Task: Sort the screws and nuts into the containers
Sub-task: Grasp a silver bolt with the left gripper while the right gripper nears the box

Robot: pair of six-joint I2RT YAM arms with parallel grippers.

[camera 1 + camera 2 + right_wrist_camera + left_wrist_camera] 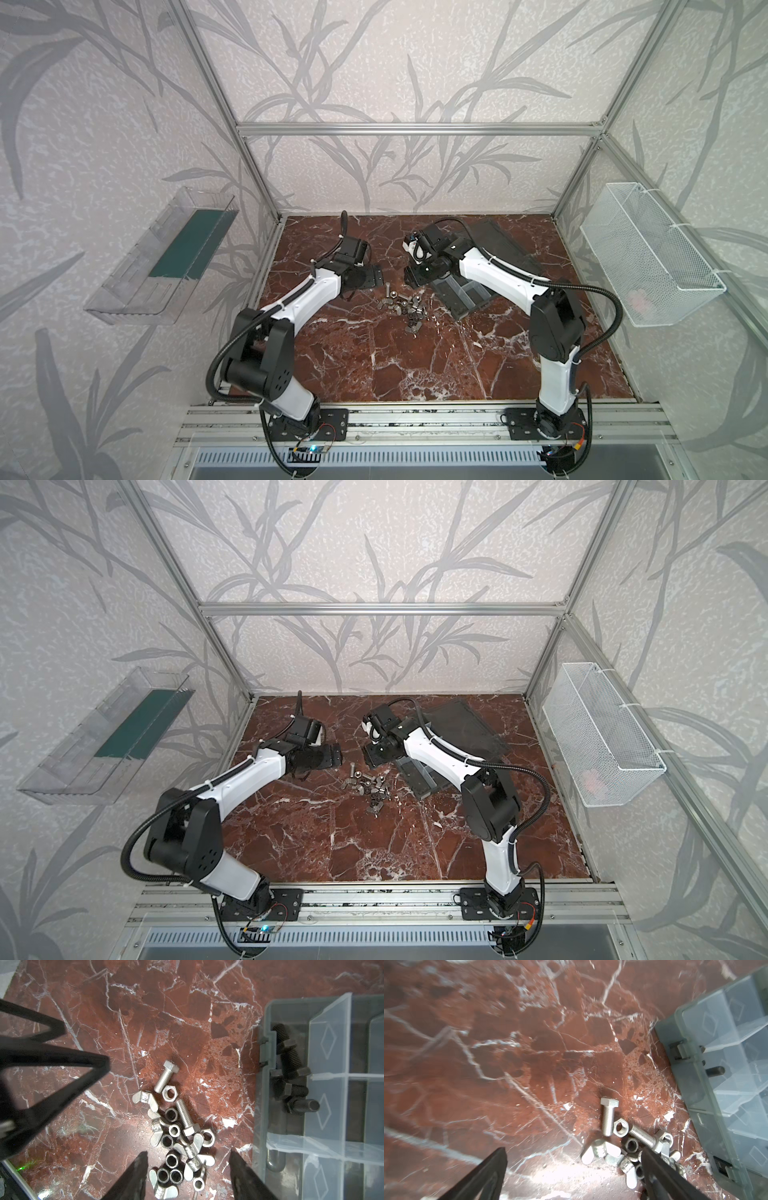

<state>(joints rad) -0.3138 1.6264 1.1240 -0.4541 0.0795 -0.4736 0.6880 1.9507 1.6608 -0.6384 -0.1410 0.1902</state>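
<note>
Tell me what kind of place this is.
Probably a robot lab work cell: an aluminium frame with wallpapered panels, a left arm and right arm bolted to a base rail, and loose screws and nuts beside an organizer box.

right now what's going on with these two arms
They are sorting hardware. The right gripper hovers open over the pile of silver nuts and screws on the table, holding nothing. The left gripper, also open and empty, is near it. A few dark screws already lie in one compartment of the organizer box.
</note>
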